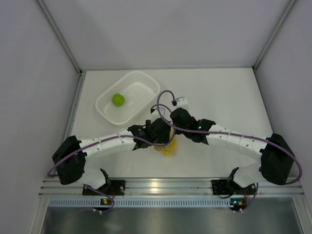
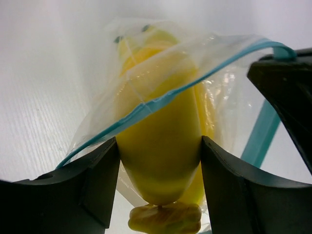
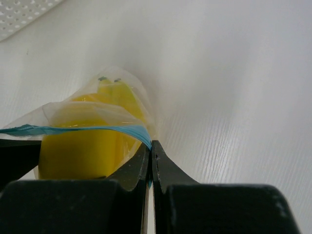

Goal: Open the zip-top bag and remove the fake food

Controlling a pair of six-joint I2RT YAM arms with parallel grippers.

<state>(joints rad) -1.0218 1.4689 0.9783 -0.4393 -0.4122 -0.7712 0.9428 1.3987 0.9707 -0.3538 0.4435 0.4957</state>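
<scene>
The clear zip-top bag (image 2: 229,83), with its light blue zip strip (image 2: 161,100), hangs with its mouth apart in the left wrist view. Yellow fake food (image 2: 161,146) pokes out of that mouth. My left gripper (image 2: 160,151) has one finger pressed against each side of it. A lumpy yellow piece (image 2: 165,218) shows just below. My right gripper (image 3: 151,146) is shut on the blue strip (image 3: 73,129) at the bag's edge, holding the bag (image 3: 126,92) just above the table. From above, both grippers meet over the yellow food (image 1: 167,147). A small green fruit (image 1: 118,99) lies in the basket.
The white perforated basket (image 1: 141,83) stands at the back left of the table, left of and beyond the two wrists. Grey walls enclose the table on three sides. The arms' bases sit on the rail at the near edge.
</scene>
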